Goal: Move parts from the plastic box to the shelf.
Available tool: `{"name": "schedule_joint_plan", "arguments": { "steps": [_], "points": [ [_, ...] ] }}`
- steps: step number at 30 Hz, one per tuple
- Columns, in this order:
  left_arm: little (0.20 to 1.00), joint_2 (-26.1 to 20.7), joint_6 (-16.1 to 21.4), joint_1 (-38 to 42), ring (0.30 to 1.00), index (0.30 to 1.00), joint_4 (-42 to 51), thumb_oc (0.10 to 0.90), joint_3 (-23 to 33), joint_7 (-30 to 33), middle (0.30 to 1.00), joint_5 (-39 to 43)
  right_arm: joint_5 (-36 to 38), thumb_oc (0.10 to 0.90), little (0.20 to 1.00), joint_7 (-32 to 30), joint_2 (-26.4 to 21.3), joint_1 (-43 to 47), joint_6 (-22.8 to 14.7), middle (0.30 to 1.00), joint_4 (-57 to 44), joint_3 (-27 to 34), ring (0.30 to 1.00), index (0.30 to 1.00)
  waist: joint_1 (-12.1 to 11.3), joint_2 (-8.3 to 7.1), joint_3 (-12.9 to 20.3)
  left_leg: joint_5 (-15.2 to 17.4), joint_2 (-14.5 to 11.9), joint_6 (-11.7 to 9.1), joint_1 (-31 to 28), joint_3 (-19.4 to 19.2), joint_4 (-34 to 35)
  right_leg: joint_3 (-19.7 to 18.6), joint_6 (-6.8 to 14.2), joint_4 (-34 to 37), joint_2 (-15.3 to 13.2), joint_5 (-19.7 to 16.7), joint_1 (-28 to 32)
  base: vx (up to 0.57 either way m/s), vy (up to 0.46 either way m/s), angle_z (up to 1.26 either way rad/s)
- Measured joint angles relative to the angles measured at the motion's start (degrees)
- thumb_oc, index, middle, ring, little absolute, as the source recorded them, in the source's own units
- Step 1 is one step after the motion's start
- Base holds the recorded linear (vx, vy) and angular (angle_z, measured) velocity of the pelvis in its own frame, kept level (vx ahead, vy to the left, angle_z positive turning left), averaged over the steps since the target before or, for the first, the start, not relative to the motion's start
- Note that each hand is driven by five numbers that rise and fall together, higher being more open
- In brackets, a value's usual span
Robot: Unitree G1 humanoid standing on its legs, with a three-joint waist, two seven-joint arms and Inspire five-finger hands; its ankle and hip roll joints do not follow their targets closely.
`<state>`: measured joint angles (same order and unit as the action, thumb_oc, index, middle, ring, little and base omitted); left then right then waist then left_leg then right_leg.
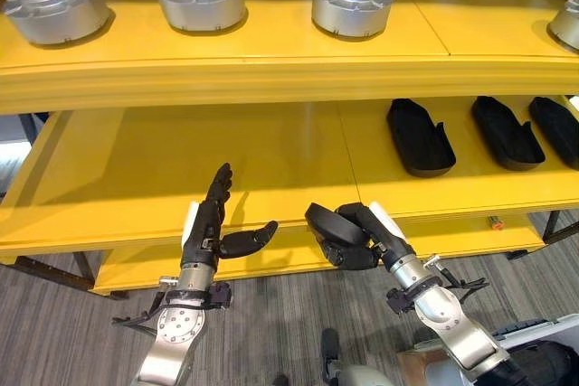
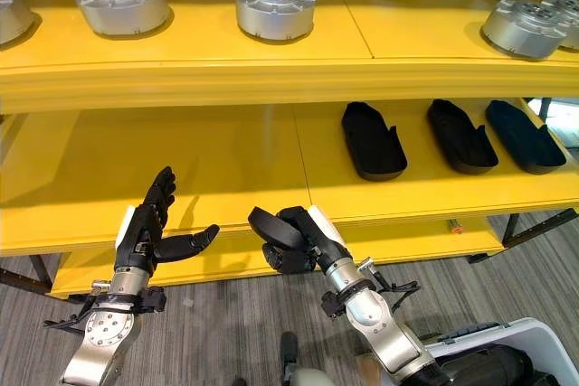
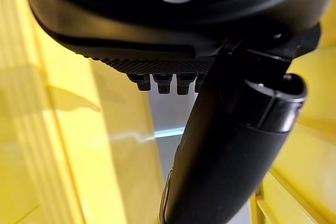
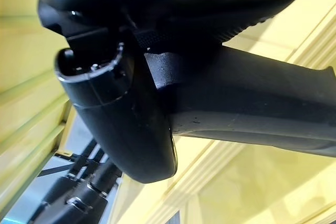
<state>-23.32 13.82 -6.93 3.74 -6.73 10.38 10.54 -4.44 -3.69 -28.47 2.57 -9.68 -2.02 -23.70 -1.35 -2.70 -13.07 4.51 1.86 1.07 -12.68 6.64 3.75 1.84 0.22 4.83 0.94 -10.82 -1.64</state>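
At front edge of lower shelf (image 1: pixel 271 196), right hand (image 1: pixel 357 237) clutched black part (image 1: pixel 333 223) – could snag on lip, slip. Left hand (image 1: pixel 210 228) wide, empty – no backup.

Two silver-grey metal forearms are seen, each ended by a dark hand: the left hand (image 1: pixel 206 232) and right hand (image 1: pixel 355 234), each backed by a white cover, with round screwed wrist plates.
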Motion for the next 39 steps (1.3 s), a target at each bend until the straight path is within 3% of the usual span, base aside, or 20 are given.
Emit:
{"name": "schedule_joint_plan", "arguments": {
  "steps": [3,7,9,12,14,15,17,18,19,20,21,23,26,30,32,34,35,37,39],
  "points": [
    [1.0,0.0,0.0,0.3,1.0,1.0,2.8,0.9,0.0,-1.0,1.0,0.0,2.0,0.4,0.3,1.3,0.0,0.1,0.1,0.3,-0.1,0.0,0.3,0.3,-0.2,0.06,0.0,0.4,-0.1,-0.4,-0.3,-0.2,0.7,0.1,1.0,0.0,-0.1,0.8,0.1,0.17,-0.048,0.1],
    [1.0,-0.3,0.0,0.2,1.0,1.0,6.1,0.9,-0.1,1.3,1.0,-0.2,2.4,0.4,0.3,0.7,-1.1,-0.3,-1.0,0.3,-12.4,0.0,0.3,0.3,-0.2,0.23,0.0,0.6,-0.2,-0.5,-0.4,-1.3,0.7,-0.3,0.5,0.0,0.2,0.5,0.0,0.11,-0.007,-0.09],
    [1.0,-0.2,0.0,0.2,1.0,1.0,6.4,0.9,-0.1,1.1,1.0,0.1,3.0,0.4,0.3,-1.2,-1.0,-0.2,-2.1,0.3,-13.1,0.4,0.3,0.3,-0.2,0.78,0.1,0.6,-0.1,-0.5,-0.5,-1.6,0.7,-0.8,0.4,0.0,0.2,0.3,0.0,0.02,-0.012,-0.09],
    [1.0,-0.1,0.0,0.1,1.0,1.0,6.4,0.9,0.1,-1.8,1.0,0.5,15.5,0.4,0.3,0.7,0.0,0.3,-1.8,0.3,-13.0,1.8,0.3,0.3,-0.4,0.89,0.1,0.5,0.0,-0.5,-0.5,-1.8,0.6,-0.8,-0.2,0.0,0.1,-0.3,0.0,-0.04,-0.028,-0.04],
    [1.0,-0.2,-0.3,1.9,1.0,1.0,6.4,0.9,0.0,-5.0,1.0,0.8,27.3,0.4,0.3,9.7,0.1,7.1,3.5,0.3,-13.2,2.4,0.3,0.3,-0.4,0.86,0.2,0.4,0.1,-0.6,-0.5,-2.1,0.4,-1.0,-0.2,0.0,0.1,-0.7,0.1,-0.07,-0.041,-0.04],
    [1.0,-0.5,-0.4,2.9,1.0,1.0,6.4,0.9,0.7,-7.0,1.0,2.8,29.6,0.4,0.3,13.6,-2.9,12.9,8.3,0.3,-13.2,2.6,0.3,0.3,-0.7,0.82,0.3,0.4,0.2,-0.6,-0.5,-2.0,0.1,-0.9,-0.3,0.0,0.0,-0.9,0.2,-0.1,-0.046,0.03],
    [1.0,-2.0,-1.1,2.8,1.0,1.0,6.4,0.9,1.3,-12.6,1.0,5.4,36.0,0.4,0.3,21.7,-11.7,18.3,13.6,0.3,-14.1,3.2,0.3,0.3,-2.0,0.17,1.1,0.4,0.2,-0.6,-0.3,-1.9,-0.3,-0.8,-0.5,0.0,-0.1,-1.1,0.3,-0.1,-0.023,0.04],
    [1.0,-5.4,-2.3,2.0,1.0,1.0,6.4,0.9,-0.6,-16.0,1.0,7.2,40.7,0.4,0.3,24.5,-16.1,19.2,16.0,0.3,-14.1,1.7,0.3,0.3,-2.3,-1.44,2.1,0.4,0.3,-0.6,-0.3,-2.0,-0.4,-0.8,-0.4,0.0,-0.2,-1.3,0.3,-0.13,0.014,-0.03],
    [1.0,-5.7,-2.4,1.7,1.0,1.0,6.4,0.9,-0.8,-16.0,1.0,7.3,42.2,0.4,0.3,24.4,-16.1,19.2,16.3,0.3,-13.9,1.6,0.3,0.3,-2.0,-1.98,2.4,0.3,0.5,-0.5,-0.4,-2.2,-0.4,-1.0,-0.2,0.0,-0.4,-1.4,0.3,-0.17,0.041,-0.17],
    [1.0,-5.3,-2.0,1.8,1.0,1.0,5.7,0.9,1.9,-15.9,1.0,11.3,46.5,0.4,0.3,23.1,-10.1,19.1,16.4,0.3,-12.5,4.4,0.3,0.3,-1.7,-1.95,2.5,0.1,1.3,-0.2,-0.3,-3.0,-0.7,-1.5,-0.2,0.0,-0.9,-2.0,0.2,-0.15,0.04,-0.17],
    [1.0,-3.9,-1.4,2.9,1.0,1.0,6.0,0.9,3.5,-15.7,1.0,11.5,44.9,0.4,0.3,19.8,-4.4,17.4,14.7,0.3,-12.6,6.9,0.3,0.3,-1.6,-1.69,2.7,0.0,1.5,0.0,-0.3,-3.1,-0.8,-1.8,0.4,0.0,-1.1,-1.6,0.2,-0.09,0.03,-0.13],
    [1.0,-2.9,-1.3,4.1,1.0,1.0,6.0,0.9,3.5,-15.2,1.0,11.2,37.9,0.4,0.3,15.6,-0.7,17.3,10.1,0.3,-12.7,7.0,0.3,0.3,-1.8,-1.08,3.0,-0.1,1.7,0.2,-0.3,-3.2,-0.7,-2.3,0.4,0.0,-1.2,-1.6,0.1,0.0,0.0,0.0],
    [1.0,-2.5,-1.8,3.9,1.0,1.0,6.0,0.9,1.0,-15.3,1.0,10.4,25.6,0.4,0.3,11.4,-0.6,17.4,2.3,0.3,-13.4,7.2,0.3,0.3,-1.7,-0.19,3.5,-0.1,1.9,0.2,-0.3,-3.3,-0.6,-2.4,0.5,0.0,-1.4,-1.6,0.0,0.0,-0.014,-0.01],
    [1.0,-2.4,-2.6,3.0,1.0,1.0,6.0,0.9,0.0,-15.2,1.0,8.8,17.7,0.4,0.3,10.5,-2.3,17.4,-1.2,0.3,-13.4,7.7,0.3,0.3,-0.8,0.15,3.6,-0.1,1.2,0.2,-0.3,-3.5,-0.3,-2.3,0.4,0.1,-0.8,-1.5,-0.2,-0.01,-0.07,-0.02],
    [1.0,-2.2,-2.6,3.1,1.0,1.0,6.0,0.9,0.0,-14.8,1.0,8.8,6.1,0.4,0.3,8.3,-4.5,20.8,-5.5,0.3,-14.2,6.4,0.3,0.3,-0.8,0.81,3.6,-0.1,0.7,0.1,-0.3,-3.5,-0.2,-2.0,0.2,0.1,-0.4,-1.3,-0.2,0.04,-0.065,0.03],
    [1.0,-1.8,-2.6,3.0,1.0,1.0,6.0,0.9,0.0,-14.9,1.0,8.8,-9.8,0.4,0.3,7.6,-9.2,24.1,-11.9,0.3,-19.0,3.8,0.3,0.3,-2.1,1.32,3.6,0.2,0.1,-0.5,-0.3,-3.3,-0.2,-1.5,-0.4,0.1,0.2,-1.0,-0.1,0.11,-0.074,0.05],
    [1.0,-1.8,-2.6,3.0,1.0,1.0,6.0,0.9,0.0,-14.9,1.0,8.8,-14.5,0.4,0.3,7.0,-10.2,25.1,-13.4,0.3,-19.1,2.5,0.3,0.3,-2.7,1.35,3.6,0.3,-0.1,-0.6,-0.2,-3.2,-0.2,-1.3,-0.7,0.1,0.3,-0.9,-0.1,0.15,-0.11,0.1],
    [1.0,-1.8,-2.5,2.1,1.0,1.0,5.9,0.9,0.1,-16.1,1.0,8.8,-18.3,0.4,0.3,6.6,-15.6,26.9,-17.7,0.3,-18.3,1.8,0.3,0.3,-3.7,1.34,3.6,0.5,-0.4,-1.0,0.2,-2.4,-0.3,-0.2,-1.1,0.1,0.4,-0.6,0.1,0.2,-0.108,0.19],
    [1.0,-2.0,-2.5,1.3,1.0,1.0,5.8,0.9,0.1,-16.2,1.0,8.7,-20.6,0.4,0.3,5.2,-16.6,28.6,-19.4,0.3,-16.8,0.3,0.3,0.3,-3.8,1.33,3.6,0.6,-0.5,-1.2,0.4,-1.6,-0.4,0.3,-1.3,0.1,0.4,-0.2,0.1,0.18,-0.071,0.18]
  ]
}}
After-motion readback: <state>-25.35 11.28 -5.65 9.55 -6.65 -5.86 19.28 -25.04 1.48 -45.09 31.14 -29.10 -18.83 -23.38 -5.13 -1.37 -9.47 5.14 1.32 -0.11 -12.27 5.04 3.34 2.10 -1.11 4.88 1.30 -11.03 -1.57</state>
